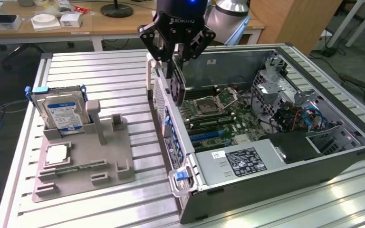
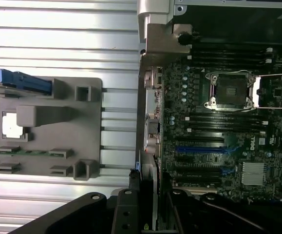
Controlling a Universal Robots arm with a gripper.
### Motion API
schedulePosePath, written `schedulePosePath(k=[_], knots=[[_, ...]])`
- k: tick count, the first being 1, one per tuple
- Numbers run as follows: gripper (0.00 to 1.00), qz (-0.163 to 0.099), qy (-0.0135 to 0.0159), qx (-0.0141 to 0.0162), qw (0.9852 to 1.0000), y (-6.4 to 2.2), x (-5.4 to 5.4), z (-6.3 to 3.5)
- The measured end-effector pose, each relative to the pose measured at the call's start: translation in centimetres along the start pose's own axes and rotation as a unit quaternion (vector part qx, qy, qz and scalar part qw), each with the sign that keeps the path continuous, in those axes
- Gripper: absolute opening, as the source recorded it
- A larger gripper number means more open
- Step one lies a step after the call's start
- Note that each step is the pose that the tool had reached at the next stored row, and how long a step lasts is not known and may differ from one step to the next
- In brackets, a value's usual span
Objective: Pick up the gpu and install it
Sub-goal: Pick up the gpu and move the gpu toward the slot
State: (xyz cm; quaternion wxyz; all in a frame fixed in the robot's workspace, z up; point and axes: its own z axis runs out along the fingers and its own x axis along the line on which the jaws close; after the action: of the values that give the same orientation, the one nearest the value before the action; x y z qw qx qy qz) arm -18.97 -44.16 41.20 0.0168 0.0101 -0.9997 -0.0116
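The gpu [image 1: 175, 90] is a thin dark card hanging on edge. My gripper [image 1: 177, 66] is shut on its top. It hovers over the open computer case's side wall [image 1: 169, 128], the wall toward the exterior view's left, just above the motherboard [image 1: 224, 118]. In the wrist view the gpu [image 2: 149, 173] appears edge-on between my gripper's [image 2: 149, 207] black fingers [image 2: 131, 200], beside the blue and black expansion slots [image 2: 204, 151].
A grey parts holder [image 1: 84, 164] lies on the slatted metal table [image 1: 106, 76] at the exterior view's left. It carries an upright hard drive [image 1: 62, 111], a processor chip [image 1: 55, 154] and a memory stick [image 1: 74, 168]. Cables and a drive cage [image 1: 296, 109] fill the case's right end.
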Motion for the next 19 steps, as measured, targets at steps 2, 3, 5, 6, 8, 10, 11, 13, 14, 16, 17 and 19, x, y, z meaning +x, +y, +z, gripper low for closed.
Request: schedulePosePath(k=[2, 3, 5, 6, 8, 10, 11, 13, 14, 16, 17, 19], knots=[[0.26, 0.0, 0.0, 0.0, 1.0, -0.01, -0.3, -0.01], [0.26, 0.0, 0.0, 0.0, 1.0, -0.01, -0.5, -0.02], [0.26, 0.0, 0.0, 0.0, 1.0, -0.01, -0.8, -0.03], [0.26, 0.0, 0.0, 0.0, 1.0, -0.02, -1.0, -0.03], [0.26, 0.0, 0.0, 0.0, 1.0, -0.02, -1.3, -0.04], [0.26, 0.0, 0.0, 0.0, 1.0, -0.03, -1.6, -0.05], [0.26, 0.0, 0.0, 0.0, 1.0, -0.03, -1.7, -0.06], [0.26, 0.0, 0.0, 0.0, 1.0, -0.04, -2.0, -0.06], [0.26, 0.0, 0.0, 0.0, 1.0, -0.04, -2.2, -0.07], [0.26, 0.0, 0.0, 0.0, 1.0, -0.05, -2.4, -0.08], [0.26, 0.0, 0.0, 0.0, 1.0, -0.05, -2.6, -0.09], [0.26, 0.0, 0.0, 0.0, 1.0, -0.05, -2.8, -0.09]])
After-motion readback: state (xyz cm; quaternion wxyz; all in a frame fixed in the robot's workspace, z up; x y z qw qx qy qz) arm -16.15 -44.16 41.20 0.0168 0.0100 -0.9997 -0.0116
